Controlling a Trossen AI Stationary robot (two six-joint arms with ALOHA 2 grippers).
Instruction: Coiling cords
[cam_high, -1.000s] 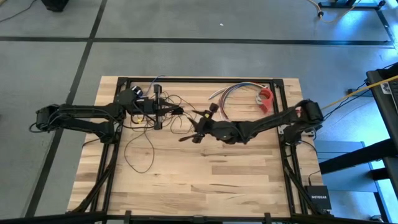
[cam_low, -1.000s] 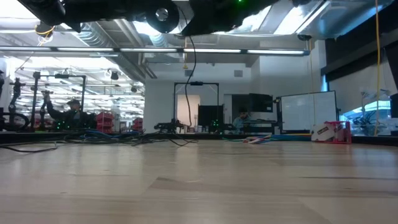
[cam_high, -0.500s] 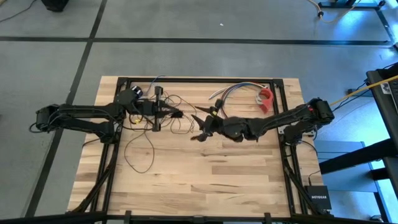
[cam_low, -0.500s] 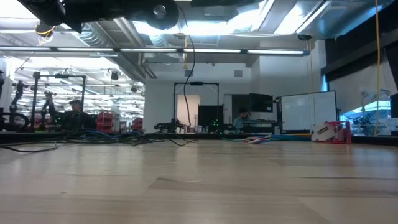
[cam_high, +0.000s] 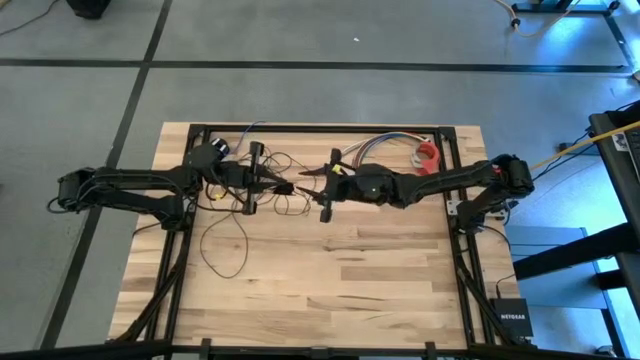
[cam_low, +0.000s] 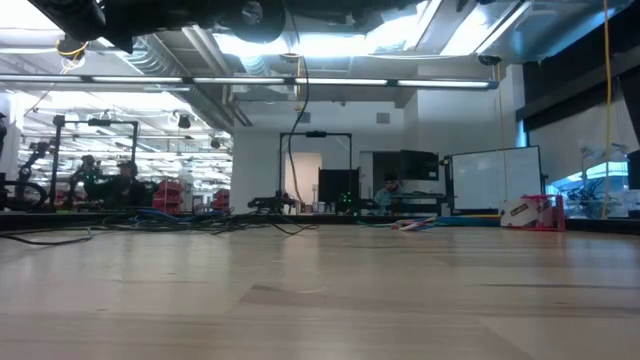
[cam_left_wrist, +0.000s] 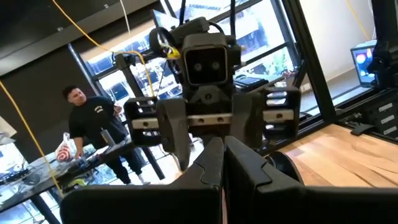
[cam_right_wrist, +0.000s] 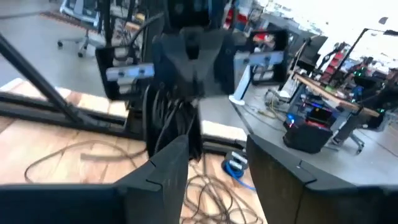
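- Table (cam_high: 330, 290): pale wood planks w/ visible grain, rectangular top edged by a black metal frame.
- Cords (cam_high: 232, 240): thin dark wire, tangled in irregular loops on the far-left part of the table, w/ one long slack loop trailing toward the near side; more loops ran under the left gripper toward mid-table. In the right wrist view, dark strands (cam_right_wrist: 171, 121) hung in a bunch from the left gripper.
- Left gripper (cam_high: 290, 187): matte black, angular; fingers pressed together, pinching the cords above the table, tip facing the right gripper.
- Right gripper (cam_high: 322, 190): dark, blocky; fingers spread wide, one either side of the left gripper's tip, holding nothing; reached in from the right, arm stretched across mid-table.
- Multicoloured wire bundle (cam_high: 375, 145): short curved strands, far side, just beside a red object (cam_high: 428, 153).
- Person (cam_left_wrist: 93, 127): dark top, stood beyond the table in the left wrist view.
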